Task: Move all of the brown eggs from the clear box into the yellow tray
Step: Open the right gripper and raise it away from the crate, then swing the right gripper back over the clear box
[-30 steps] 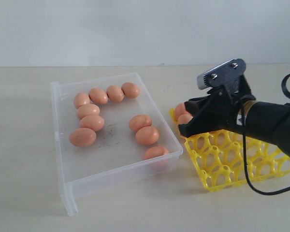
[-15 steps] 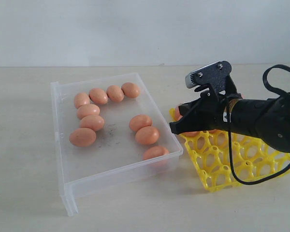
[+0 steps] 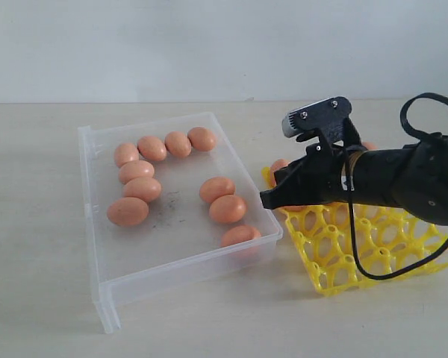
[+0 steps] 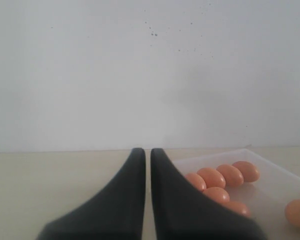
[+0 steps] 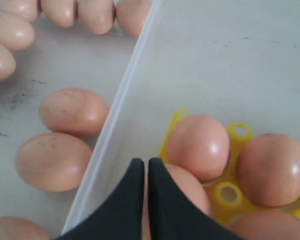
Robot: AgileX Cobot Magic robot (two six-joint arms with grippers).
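While ten eggs [image 3: 228, 209] lie in the box [image 3: 134, 253] and several more sit in the tray [image 3: 336, 287], the right fingers [image 5: 157, 175] and left fingers [image 4: 135, 165] are pressed together, empty

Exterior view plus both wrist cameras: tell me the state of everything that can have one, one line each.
clear box, open on top, ten brown eggs lying loose inside.
yellow tray, partly filled: eggs seated at the corner by the box, front cups empty.
left gripper, shut, holding nothing.
right gripper, shut, holding nothing, above the tray's filled corner.
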